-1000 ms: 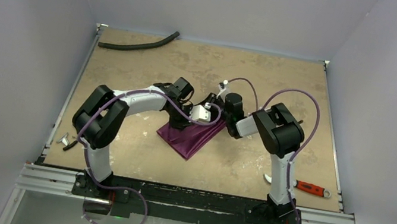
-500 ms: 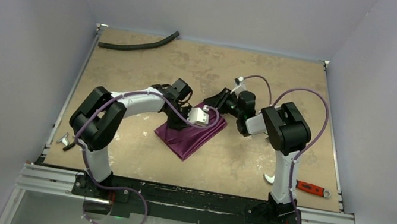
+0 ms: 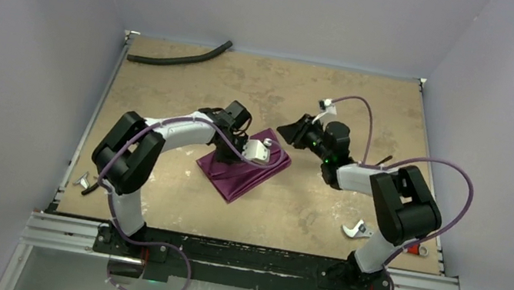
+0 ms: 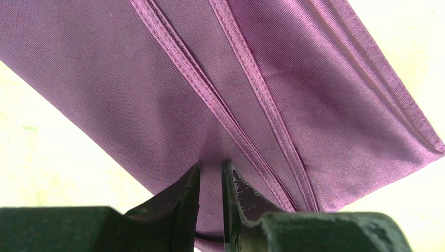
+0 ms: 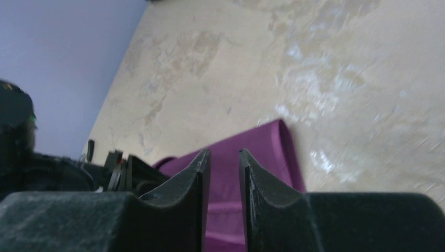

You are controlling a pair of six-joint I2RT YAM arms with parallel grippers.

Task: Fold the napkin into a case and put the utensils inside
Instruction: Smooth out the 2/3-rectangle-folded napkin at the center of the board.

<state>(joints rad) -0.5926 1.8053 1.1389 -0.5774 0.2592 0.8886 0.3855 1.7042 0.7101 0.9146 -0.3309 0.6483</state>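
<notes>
One napkin (image 3: 235, 176), one hose (image 3: 173, 62)

The left arm (image 3: 178, 131) and right arm (image 3: 400, 203) are white links between bulky black joints, each trailing a looping purple cable (image 3: 359, 98), with a white box (image 3: 259, 151) at the left wrist, and the left pincer (image 4: 211, 181) and right pincer (image 5: 224, 168) have dark, scuffed, tapering fingers (image 4: 178, 205).

Tan, mottled counter (image 3: 292, 197): a folded plum napkin (image 3: 233, 176) is lying near centre, a black hose (image 3: 178, 60) is resting at 11 o'clock, a silver-jawed tool (image 3: 356, 229) at 4 o'clock, and small utensils (image 3: 83, 182) at 8 o'clock.
</notes>
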